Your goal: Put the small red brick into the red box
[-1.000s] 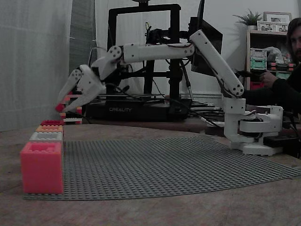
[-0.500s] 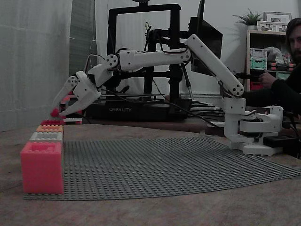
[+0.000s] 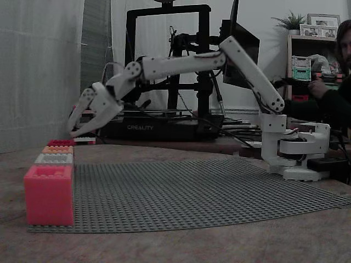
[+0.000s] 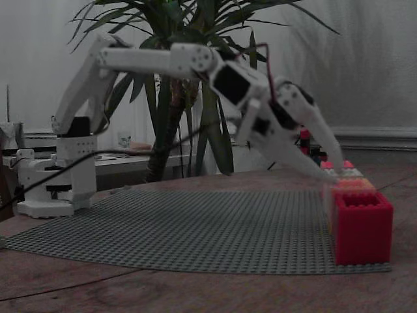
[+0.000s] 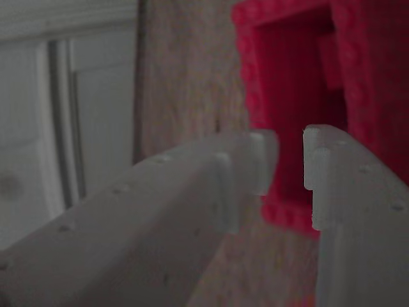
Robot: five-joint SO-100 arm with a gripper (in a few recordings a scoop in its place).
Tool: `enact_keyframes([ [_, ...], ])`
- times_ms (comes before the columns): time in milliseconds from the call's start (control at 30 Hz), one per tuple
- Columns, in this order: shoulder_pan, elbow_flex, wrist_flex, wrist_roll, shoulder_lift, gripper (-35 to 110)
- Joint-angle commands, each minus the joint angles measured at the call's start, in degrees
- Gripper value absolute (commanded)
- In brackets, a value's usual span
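My arm stretches across the grey baseplate on the tabletop. The red box lies at one o'clock of my claw in the wrist view, the small red brick seemingly against its inner wall. Claw narrowly parted, holding nothing. Risk: withdrawing low, a fingertip could catch the studded rim and drag the box

Dim room; pale curtain at left; shelf with boxes at right; leafy plant against a white wall.
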Motion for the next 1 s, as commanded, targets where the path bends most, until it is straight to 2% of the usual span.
enact_keyframes([
  [0,-1.8,14.5,-2.0,-2.9,24.6,0],
  [67,-2.7,25.0,-4.6,-4.1,33.0,0],
  [133,-3.2,35.5,-7.7,-0.6,40.5,0],
  [333,-4.8,60.6,-0.4,2.6,61.0,0],
  [533,-6.1,88.2,-2.9,0.6,81.6,0],
  [700,-8.2,98.9,7.0,5.4,96.7,0],
  [967,-11.3,103.7,25.2,7.0,116.0,0],
])
